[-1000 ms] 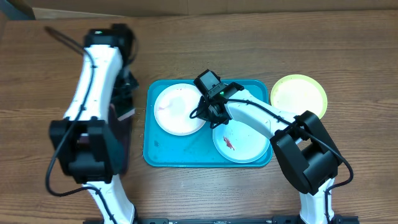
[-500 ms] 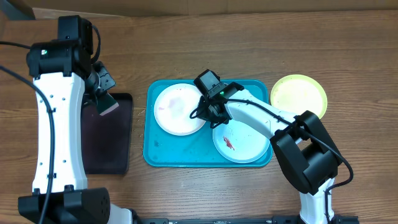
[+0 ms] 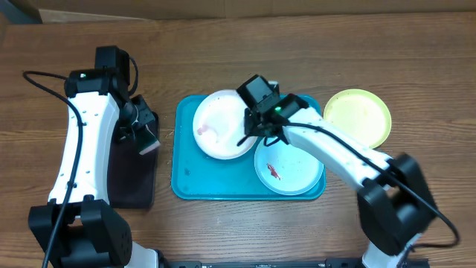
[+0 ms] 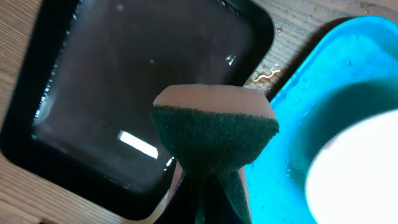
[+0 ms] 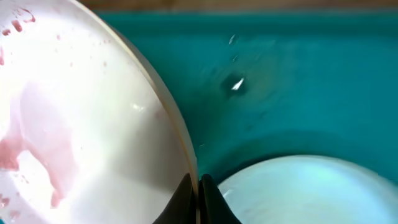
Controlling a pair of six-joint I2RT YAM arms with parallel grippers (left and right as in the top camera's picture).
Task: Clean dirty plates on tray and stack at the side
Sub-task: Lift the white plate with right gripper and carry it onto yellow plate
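At the bottom edge of the right wrist view, the right gripper (image 5: 198, 190) has its two dark fingers pressed together on the rim of the white plate (image 5: 81, 124), pinching it. Pink-red smears (image 5: 25, 155) mark the plate's face at centre left. The plate seems tipped up off the tray floor, though the overhead view does not settle that. Just right of the pinch lies the pale mint plate (image 5: 298, 193), flat on the turquoise tray (image 5: 280, 81).

Overhead, the white plate sits in the upper left half of the tray and the mint plate, with a small red smear (image 3: 274, 173), in the lower right. The yellow-green plate (image 3: 357, 117) rests on the wooden table (image 3: 297, 45) just beside the tray's upper right corner.

At centre left, the left gripper (image 4: 202, 199) is clamped on a green-faced sponge (image 4: 214, 134), held above the right edge of a black tray (image 4: 124, 74), near the turquoise tray's left rim.
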